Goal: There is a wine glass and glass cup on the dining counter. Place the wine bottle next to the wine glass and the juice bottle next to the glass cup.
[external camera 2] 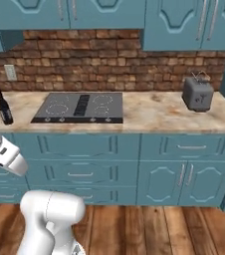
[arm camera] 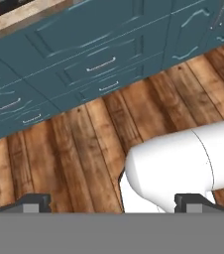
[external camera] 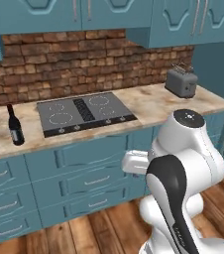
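The wine bottle [external camera: 15,125] is seen standing upright on the worktop [external camera: 148,106], close to the front edge, just left of the black cooktop [external camera: 84,113]. In the right base view the same bottle [external camera 2: 4,108] is placed at the far left of the visible marbled top, a short way from the cooktop's [external camera 2: 81,107] left edge and in front of the brick wall [external camera 2: 109,62]. A grey toaster [external camera: 181,82] is set near the right end of the worktop, against the back wall, well apart from the bottle.

The claw [arm camera: 114,203] is shown in the hand view by its two dark finger tips, one at the lower left [arm camera: 32,203] and one at the lower right, widely separated; nothing is held between them. The claw is directed at the wooden floor [arm camera: 84,144] and the teal drawer fronts [arm camera: 99,59] beneath the worktop, so it lies out in front of the worktop and well apart from the bottle.

The arm is seen folded close to the base: in the left base view its white upper links are raised at the lower right, below the worktop's front edge, and a white link is turned leftward toward the drawers.
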